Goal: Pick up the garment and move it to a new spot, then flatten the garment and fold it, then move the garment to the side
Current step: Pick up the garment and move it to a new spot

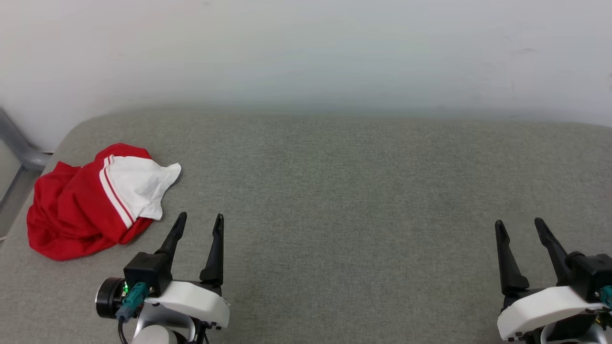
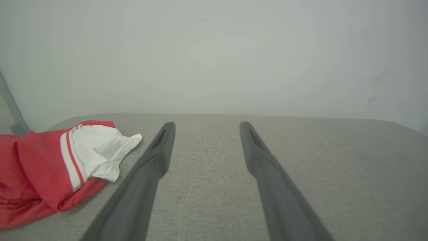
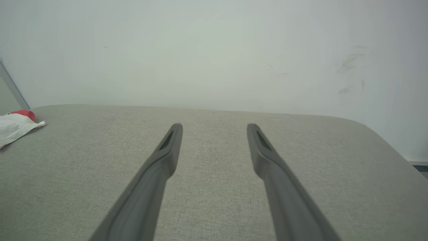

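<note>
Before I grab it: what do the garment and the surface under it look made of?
The garment: probably thin, soft knit cloth, red and white, matte; it slumps in loose folds. The surface: grey woven upholstery, matte, with a fine weave showing; its rounded corners hint at padding.

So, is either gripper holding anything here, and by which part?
Nothing is held: left gripper and right gripper are open and empty; the garment lies untouched.

A grey cloth tabletop (image 1: 358, 191) with round corners sits against a plain pale wall (image 1: 306, 48). A grey metal bar (image 1: 16, 141) slants beside its far left corner. A few dark smudges (image 3: 347, 63) mark the wall.
</note>
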Robot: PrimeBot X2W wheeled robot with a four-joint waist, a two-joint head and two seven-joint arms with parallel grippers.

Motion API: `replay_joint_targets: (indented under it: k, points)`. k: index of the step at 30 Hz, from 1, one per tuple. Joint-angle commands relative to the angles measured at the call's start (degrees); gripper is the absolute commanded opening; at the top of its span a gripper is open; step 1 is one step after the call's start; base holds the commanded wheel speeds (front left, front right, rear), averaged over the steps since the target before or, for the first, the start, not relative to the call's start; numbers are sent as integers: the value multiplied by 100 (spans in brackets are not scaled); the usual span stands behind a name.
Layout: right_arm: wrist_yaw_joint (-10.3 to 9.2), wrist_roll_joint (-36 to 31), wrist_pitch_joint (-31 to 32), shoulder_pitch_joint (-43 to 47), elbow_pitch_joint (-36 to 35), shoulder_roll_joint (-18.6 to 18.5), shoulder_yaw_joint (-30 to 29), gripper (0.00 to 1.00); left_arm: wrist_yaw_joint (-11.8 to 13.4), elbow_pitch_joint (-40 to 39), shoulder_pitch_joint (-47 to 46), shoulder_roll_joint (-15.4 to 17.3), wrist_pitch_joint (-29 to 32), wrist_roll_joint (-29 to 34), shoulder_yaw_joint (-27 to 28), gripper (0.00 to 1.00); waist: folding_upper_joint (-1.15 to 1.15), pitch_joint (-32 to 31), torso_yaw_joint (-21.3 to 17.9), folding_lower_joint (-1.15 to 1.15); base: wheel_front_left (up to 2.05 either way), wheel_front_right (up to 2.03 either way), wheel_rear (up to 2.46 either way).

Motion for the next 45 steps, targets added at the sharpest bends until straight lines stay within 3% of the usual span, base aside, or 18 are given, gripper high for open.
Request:
replay_joint_targets:
  k: [1, 29, 38, 45]
  points:
    - [-3, 18, -15, 79, -64, 23, 26, 100, -16, 26, -87, -1, -22, -50, 30, 100, 0, 4, 138, 0, 0, 0, 0]
    - [-3, 63, 12, -47, -278, -5, 695, 100, -22, 55, -5, -20, -22, -29, 446, 100, 0, 19, 2081, 0, 0, 0, 0]
    - [-3, 58, -9, -48, -239, -11, 748, 100, -27, 13, 39, -23, -22, -23, 478, 100, 0, 40, 2316, 0, 0, 0, 0]
    - [-3, 86, 21, -133, -285, -23, 726, 100, -31, 33, -106, -22, -22, -63, 536, 100, 0, 172, 2216, 0, 0, 0, 0]
